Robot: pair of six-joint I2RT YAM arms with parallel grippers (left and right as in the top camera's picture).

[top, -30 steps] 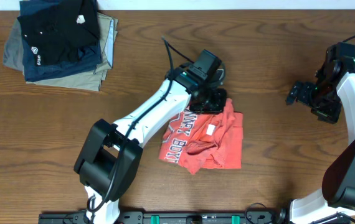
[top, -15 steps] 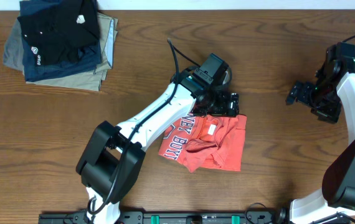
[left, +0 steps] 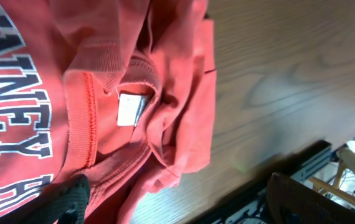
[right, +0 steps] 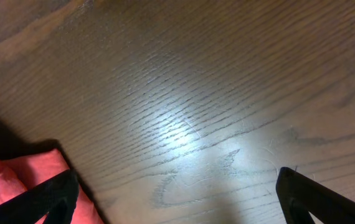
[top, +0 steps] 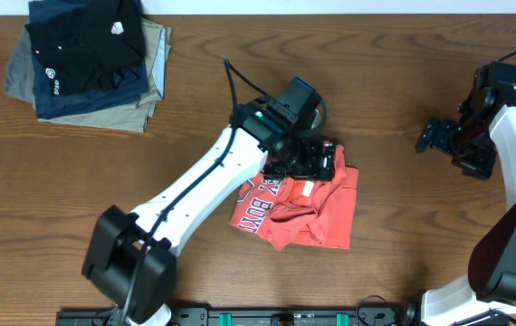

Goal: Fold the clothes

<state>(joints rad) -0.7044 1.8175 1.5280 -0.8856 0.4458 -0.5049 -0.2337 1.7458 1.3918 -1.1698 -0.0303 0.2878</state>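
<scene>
Status: the coral-red T-shirt [top: 308, 206] sits mid-table, directly under the left gripper [top: 310, 159] and well apart from the stack of folded garments [top: 86, 59] in the far corner. It's a rough compact bundle, not a clean fold. Lettering is half showing on the stack side, the collar and white neck tag [left: 129, 109] are exposed on top, and loose wrinkled layers run along the opposite edge. Left gripper's jaws are spread wide with nothing held; the wrist view has one finger [left: 71, 198] over fabric and the other out past the shirt's edge. Right gripper [top: 432, 138] is parked well off to the side, equally wide and empty, with only bare table [right: 184, 93] between its fingers. My read: partway done. The shirt is gathered but needs flattening, edges squared and a final fold.
</scene>
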